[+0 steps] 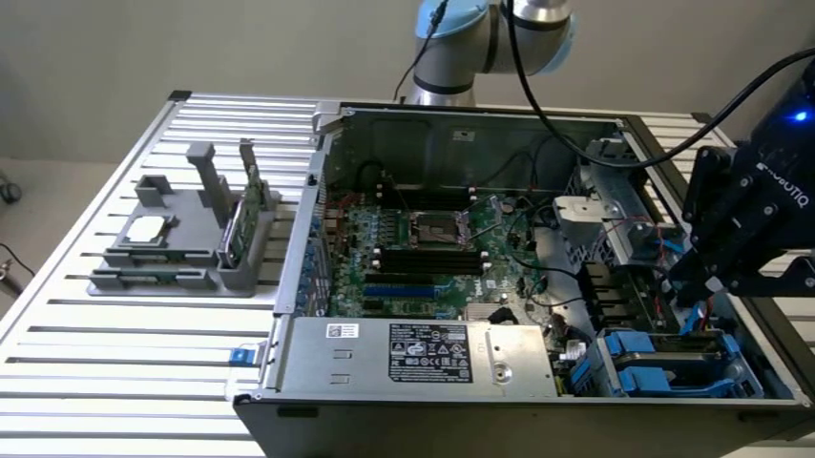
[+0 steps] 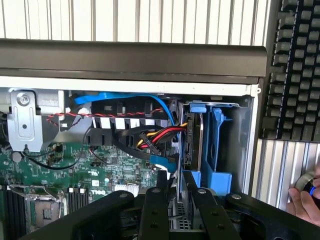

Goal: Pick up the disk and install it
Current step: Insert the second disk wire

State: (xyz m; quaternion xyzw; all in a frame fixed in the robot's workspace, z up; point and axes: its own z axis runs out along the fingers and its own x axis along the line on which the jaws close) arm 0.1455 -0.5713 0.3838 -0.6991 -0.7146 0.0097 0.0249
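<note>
In the wrist view the black, matte gripper [image 2: 175,197] is nearest, its angular fingers [image 2: 152,210] drawn close together, clear of the thin edge of the disk [image 2: 192,145]; the disk stands upright, a dark slab in a glossy blue plastic carrier, seated in the grey metal bay; beyond lie red, yellow and blue cables [image 2: 150,137], the green motherboard [image 2: 75,165], then a ribbed aluminium table [image 1: 128,334].
</note>
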